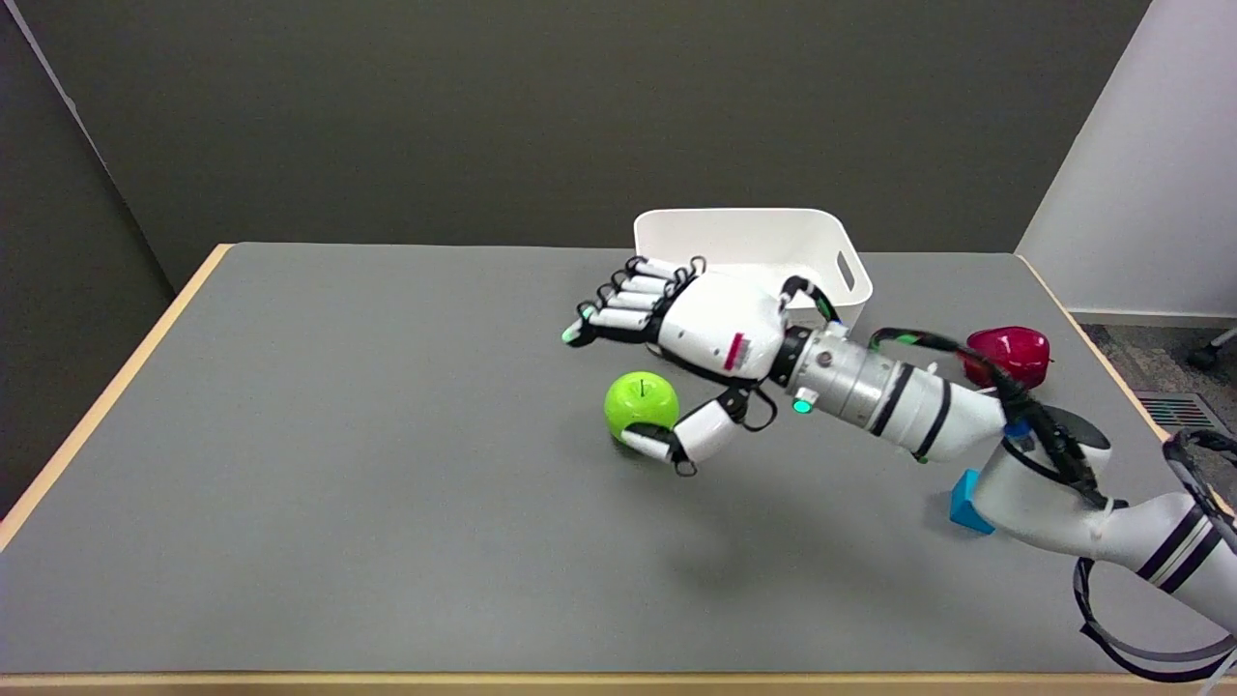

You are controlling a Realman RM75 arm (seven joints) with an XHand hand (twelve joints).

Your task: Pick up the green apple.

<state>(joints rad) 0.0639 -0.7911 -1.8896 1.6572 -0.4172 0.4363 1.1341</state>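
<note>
- green apple sits on the gray table, roughly mid-table, a bit right of centre, stem up.
- right hand reaches in from the lower right, palm turned down and toward the apple, hovering over and just behind it.
- fingers stretched out straight to the left, above and beyond the apple, clear of it; gap shows between them and the fruit's top.
- thumb hangs low on the near side of the apple, its tip at or touching the apple's lower right edge; contact can't be confirmed from this view.
- hand is spread wide, nothing held; apple lies in the space between thumb and fingers, resting on the table.
- apple's shadow sits right beneath it on the tabletop.
- white bin stands behind the hand near the table's far edge, partly hidden by the wrist.
- red apple lies at the right side of the table, behind the forearm.
- blue block on the table near the right, partly covered by the arm's elbow.
</note>
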